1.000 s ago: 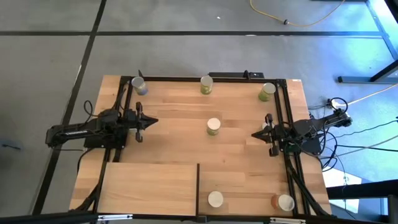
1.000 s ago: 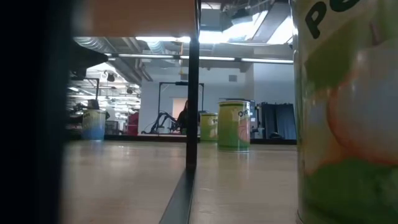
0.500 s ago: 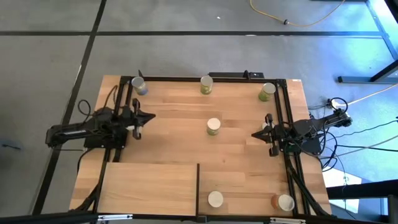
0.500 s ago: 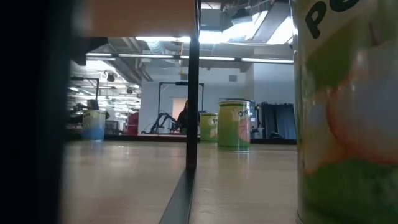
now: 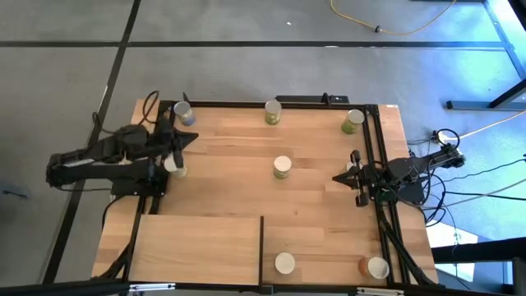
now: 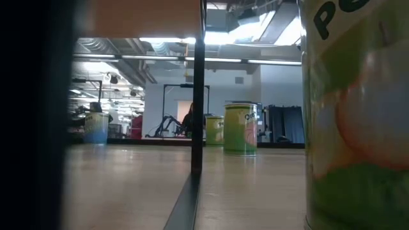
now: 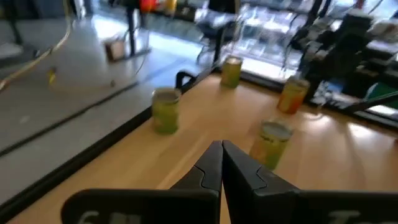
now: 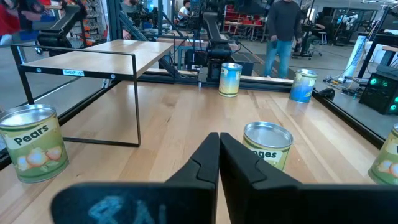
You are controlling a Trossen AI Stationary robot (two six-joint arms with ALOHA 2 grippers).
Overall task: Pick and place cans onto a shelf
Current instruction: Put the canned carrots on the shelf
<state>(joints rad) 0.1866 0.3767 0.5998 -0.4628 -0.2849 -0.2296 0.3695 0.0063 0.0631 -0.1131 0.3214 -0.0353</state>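
Cans: at least seven in the high view. Far edge holds a blue-sided one (image 5: 184, 113) at the left corner, a green one (image 5: 273, 111) mid-edge, another green (image 5: 353, 121) at the right corner.
Centre can (image 5: 282, 167): upright, alone mid-table.
Left-side can (image 5: 173, 165): just beside the left arm.
Shelf (image 5: 197, 247): pale panel at the near edge, dark divider (image 5: 261, 251) upright; one can (image 5: 284, 263) right of the divider, an orange one (image 5: 375, 267) near the right corner.
Left gripper (image 5: 186, 139): fingers pressed together, empty, near the blue-sided can.
Right gripper (image 5: 337, 178): fingers together, empty, at the right edge, pointing toward the centre can.
Person (image 8: 283, 26): standing beyond the table.
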